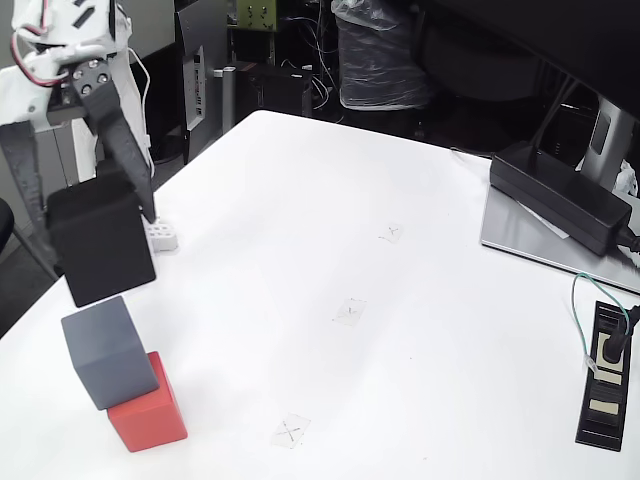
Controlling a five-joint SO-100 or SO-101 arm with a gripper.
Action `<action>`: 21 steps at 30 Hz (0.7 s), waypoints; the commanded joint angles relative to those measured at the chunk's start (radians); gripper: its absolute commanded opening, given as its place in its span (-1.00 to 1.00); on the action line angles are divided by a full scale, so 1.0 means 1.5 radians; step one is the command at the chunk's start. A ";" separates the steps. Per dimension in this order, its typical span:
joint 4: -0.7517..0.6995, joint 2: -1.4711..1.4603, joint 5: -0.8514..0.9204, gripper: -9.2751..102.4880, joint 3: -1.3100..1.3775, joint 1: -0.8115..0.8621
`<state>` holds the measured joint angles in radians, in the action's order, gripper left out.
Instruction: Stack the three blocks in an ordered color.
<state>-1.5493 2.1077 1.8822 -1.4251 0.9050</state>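
The gripper [90, 205] pinched the black cube [101, 245] by its two opposite flat sides, holding it just above the grey cube [107, 350], which sat on the red cube [150, 412] near the table's [400, 330] left edge. The cubes looked stiff, matte and probably light; flat faces suited a side grip, though the grey one sat askew, so the stack might tip.

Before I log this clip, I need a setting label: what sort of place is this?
Probably an office or lab workbench: a white table carrying a monitor stand, a black power adapter and a power strip, with tangled cables and equipment behind.
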 commanded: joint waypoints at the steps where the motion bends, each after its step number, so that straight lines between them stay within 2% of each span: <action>1: -0.006 0.013 0.047 -0.81 0.004 0.037; 15: 0.009 0.012 0.071 -0.80 -0.099 0.065; 21: 0.089 0.011 0.071 -0.80 -0.136 0.071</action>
<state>-1.4680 2.1077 1.9788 -1.6061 1.0109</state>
